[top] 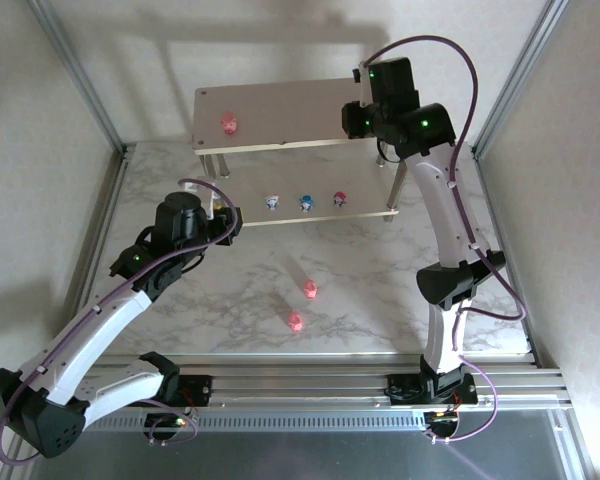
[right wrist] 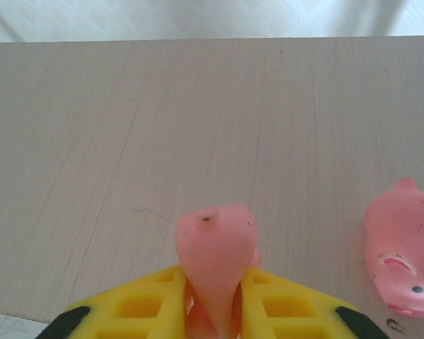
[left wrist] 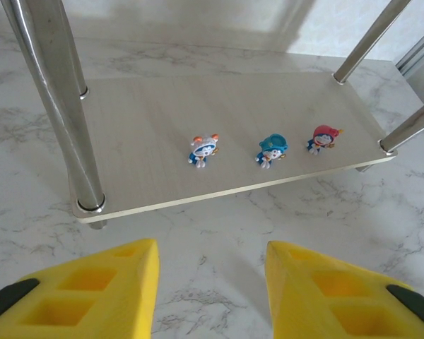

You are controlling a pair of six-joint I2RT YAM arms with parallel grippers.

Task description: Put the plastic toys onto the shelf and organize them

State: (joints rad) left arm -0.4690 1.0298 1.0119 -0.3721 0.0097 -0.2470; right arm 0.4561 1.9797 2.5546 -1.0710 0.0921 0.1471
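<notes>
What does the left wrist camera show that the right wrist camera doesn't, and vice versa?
Left wrist, not right wrist: the lower board of the shelf with the whitish-blue toy, blue toy and red toy in a row, silver legs, marble table, and the left gripper open, nothing between its fingers.
Right wrist, not left wrist: the right gripper shut on a pink toy, and a second pink toy at the frame's right edge.
Both: pale beige shelf board and yellow fingers.

Marble tabletop (top: 380,285) — white walls (top: 40,110)
</notes>
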